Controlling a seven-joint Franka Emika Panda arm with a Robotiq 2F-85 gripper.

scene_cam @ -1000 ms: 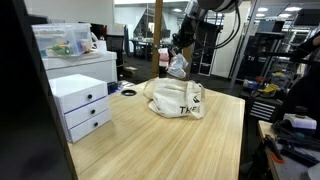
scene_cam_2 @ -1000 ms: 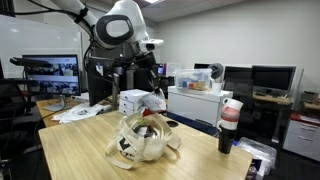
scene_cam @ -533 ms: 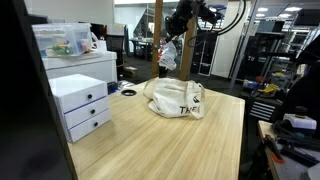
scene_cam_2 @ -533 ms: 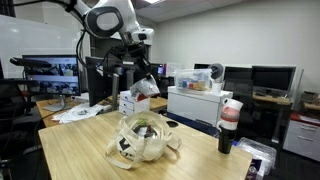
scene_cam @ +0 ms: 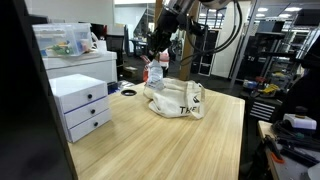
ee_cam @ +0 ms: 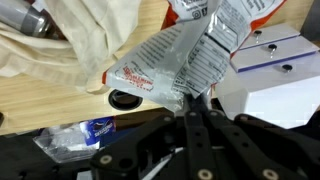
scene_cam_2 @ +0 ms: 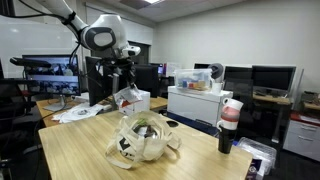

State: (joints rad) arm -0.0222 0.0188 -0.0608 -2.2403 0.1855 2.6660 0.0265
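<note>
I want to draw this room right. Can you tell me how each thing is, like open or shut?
Gripper: shut on the packet.
Packet: crumpled, held up in the air above the table.
Cloth bag: slumped on the table, mouth open.
Drawers: all shut.

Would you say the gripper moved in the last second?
Yes: in an exterior view the gripper and packet moved left past the middle of the cloth bag, toward the white drawers.
</note>
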